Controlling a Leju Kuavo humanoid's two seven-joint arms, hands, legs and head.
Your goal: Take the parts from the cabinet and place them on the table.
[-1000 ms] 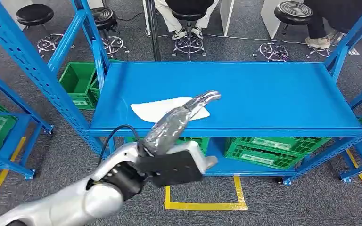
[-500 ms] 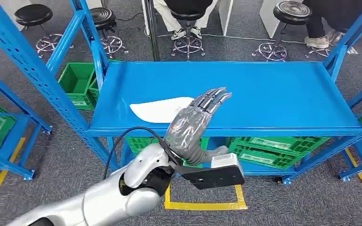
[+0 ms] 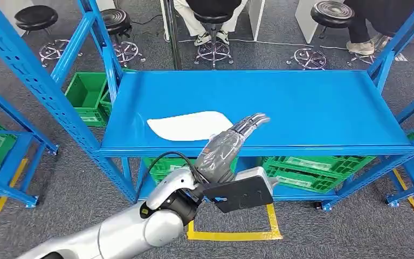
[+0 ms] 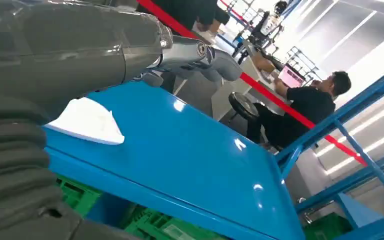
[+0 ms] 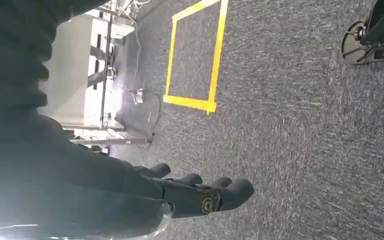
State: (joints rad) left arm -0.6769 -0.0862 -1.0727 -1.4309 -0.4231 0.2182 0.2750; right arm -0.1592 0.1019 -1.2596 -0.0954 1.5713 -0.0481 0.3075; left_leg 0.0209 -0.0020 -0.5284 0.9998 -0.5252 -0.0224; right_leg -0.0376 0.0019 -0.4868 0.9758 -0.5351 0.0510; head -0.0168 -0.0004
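A flat white part [image 3: 188, 125] lies on the blue shelf top [image 3: 302, 108], left of centre and near the front edge. My left hand [image 3: 229, 145] hovers just right of the part, over the shelf's front edge, fingers stretched out and holding nothing. The left wrist view has the same hand [image 4: 55, 45] above the white part [image 4: 87, 120] and the blue top [image 4: 190, 150]. My right hand [image 5: 180, 195] hangs over grey carpet, fingers extended and empty.
Green crates [image 3: 312, 167] sit on the lower shelf, and more [image 3: 86, 94] stand on the floor at the left. Blue rack uprights [image 3: 27, 70] flank the shelf. Stools [image 3: 331, 13] and seated people are behind it. A yellow tape square [image 3: 232, 234] marks the floor.
My left hand has drawn back from over the white part toward the shelf's front edge and shifted right. The white part lies where it was.
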